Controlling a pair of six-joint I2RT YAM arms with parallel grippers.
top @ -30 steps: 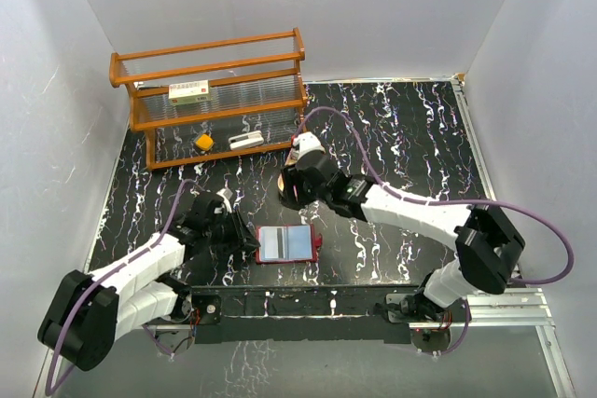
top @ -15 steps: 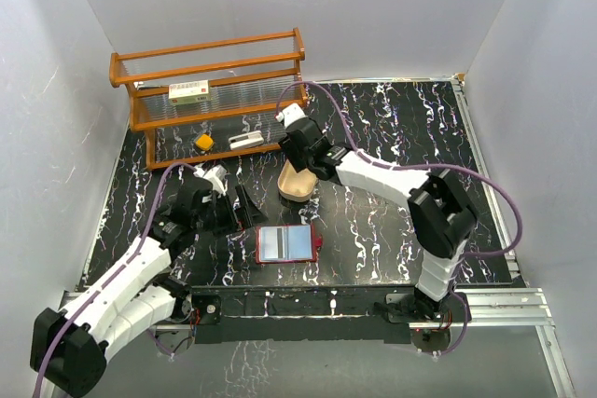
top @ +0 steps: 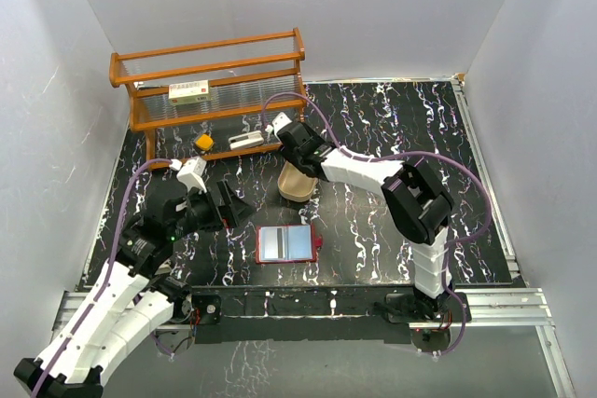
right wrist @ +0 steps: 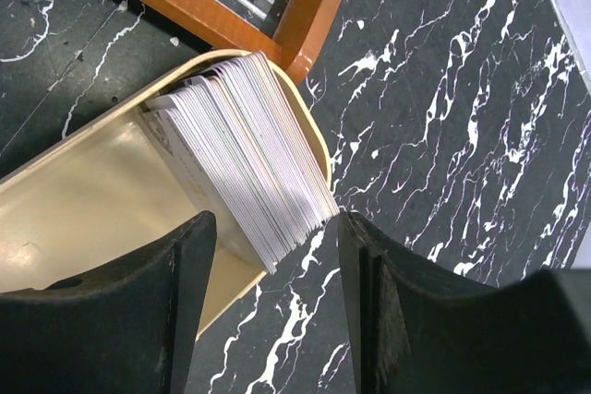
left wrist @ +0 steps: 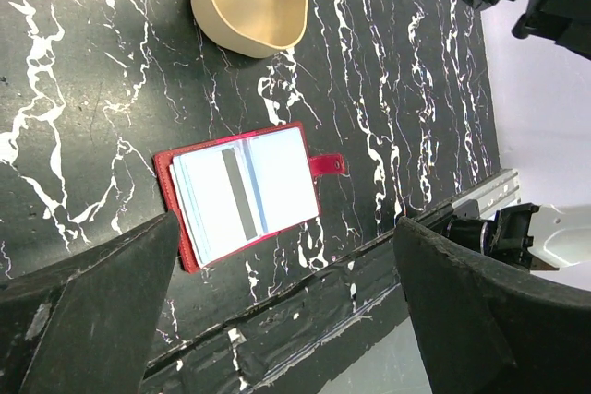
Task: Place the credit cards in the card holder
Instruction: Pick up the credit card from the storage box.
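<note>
The dark-red card holder (top: 287, 243) (left wrist: 181, 228) lies open and flat near the table's front edge. A pale card with a dark stripe (left wrist: 222, 196) rests on its inner pockets, and its snap tab (left wrist: 328, 165) points right. My left gripper (top: 231, 204) (left wrist: 284, 221) hovers above it, to its left, open wide and empty. The credit cards (right wrist: 245, 149) stand as a leaning stack in the tan oval tray (top: 300, 191) (right wrist: 74, 200), their lower end over its rim. My right gripper (top: 298, 167) (right wrist: 277, 223) is open, its fingers straddling that end.
A wooden rack (top: 216, 100) with clear shelves stands at the back left, close behind the tray. It holds a white red-labelled box (top: 188, 92), a yellow piece (top: 203, 142) and a small white item (top: 246, 140). White walls enclose the table; a metal rail (top: 504, 303) runs along the front.
My left gripper has opened wide and risen back to the left, away from the card holder. My right gripper has shifted toward the rack, over the tray's stack of cards.
</note>
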